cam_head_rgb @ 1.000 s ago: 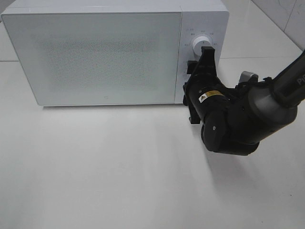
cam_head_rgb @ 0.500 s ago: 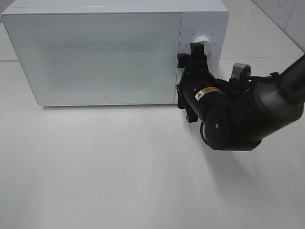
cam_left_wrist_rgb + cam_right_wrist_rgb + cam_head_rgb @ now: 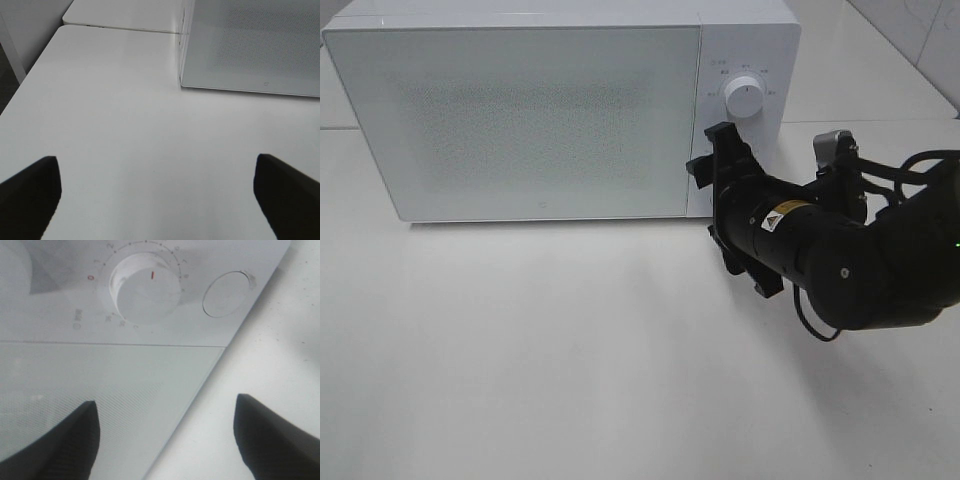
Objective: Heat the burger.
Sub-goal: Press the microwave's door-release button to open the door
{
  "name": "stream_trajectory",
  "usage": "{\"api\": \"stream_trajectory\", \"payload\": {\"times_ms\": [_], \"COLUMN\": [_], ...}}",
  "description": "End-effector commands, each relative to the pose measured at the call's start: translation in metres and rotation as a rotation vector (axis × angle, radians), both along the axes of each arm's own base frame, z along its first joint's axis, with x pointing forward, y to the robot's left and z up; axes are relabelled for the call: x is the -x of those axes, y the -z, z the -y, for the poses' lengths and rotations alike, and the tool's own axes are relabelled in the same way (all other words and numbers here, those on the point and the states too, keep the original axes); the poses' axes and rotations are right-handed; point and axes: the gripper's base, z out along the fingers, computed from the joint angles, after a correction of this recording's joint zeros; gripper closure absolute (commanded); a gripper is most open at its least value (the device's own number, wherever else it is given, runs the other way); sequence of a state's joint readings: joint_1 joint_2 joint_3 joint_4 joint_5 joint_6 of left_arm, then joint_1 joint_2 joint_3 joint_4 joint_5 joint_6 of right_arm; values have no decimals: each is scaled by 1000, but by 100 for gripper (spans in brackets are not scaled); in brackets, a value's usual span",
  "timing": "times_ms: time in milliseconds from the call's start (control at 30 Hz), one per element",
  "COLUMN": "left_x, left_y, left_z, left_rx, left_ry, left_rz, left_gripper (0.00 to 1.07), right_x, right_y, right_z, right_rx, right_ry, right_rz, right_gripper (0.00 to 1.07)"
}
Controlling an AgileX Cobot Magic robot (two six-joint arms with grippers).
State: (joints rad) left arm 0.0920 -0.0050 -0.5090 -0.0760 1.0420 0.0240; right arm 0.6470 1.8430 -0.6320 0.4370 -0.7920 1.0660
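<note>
Presently the right claw [image 3: 165, 412] gapes empty before the shut microwave [image 3: 520, 110], left claw [image 3: 157, 175] wider, empty.

One microwave [image 3: 520, 110], two dials [image 3: 743, 97], one button [image 3: 227, 293], one surface [image 3: 570, 350], two hands: left hand [image 3: 155, 165], right hand [image 3: 165, 402].

Microwave [image 3: 560, 110] is sitting at the back of the table [image 3: 520, 350], dials [image 3: 743, 98] lying at its right end. Right gripper [image 3: 710, 150] is hanging just before it, below the upper dial.
</note>
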Motion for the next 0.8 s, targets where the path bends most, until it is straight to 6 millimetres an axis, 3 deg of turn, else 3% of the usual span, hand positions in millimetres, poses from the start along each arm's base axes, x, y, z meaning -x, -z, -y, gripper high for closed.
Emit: {"api": "stream_trajectory", "payload": {"times_ms": [33, 233, 300, 467, 800], "left_x": [3, 3, 3, 3, 3], "left_y": [1, 1, 1, 1, 1], "left_z": [1, 1, 1, 1, 1], "left_rx": [4, 4, 4, 4, 4], "left_ry": [1, 1, 1, 1, 1], "left_rz": [24, 24, 24, 24, 24], "left_gripper": [6, 6, 6, 6, 6], "right_x": [9, 21, 29, 42, 80], "right_y": [-9, -23, -33, -52, -86], "right_z": [3, 4, 5, 8, 20], "right_rx": [187, 478, 641, 855, 896], "right_ry": [-140, -391, -550, -780, -1046], "right_rz": [-17, 5, 51, 154, 145], "right_gripper": [38, 38, 38, 38, 38]}}
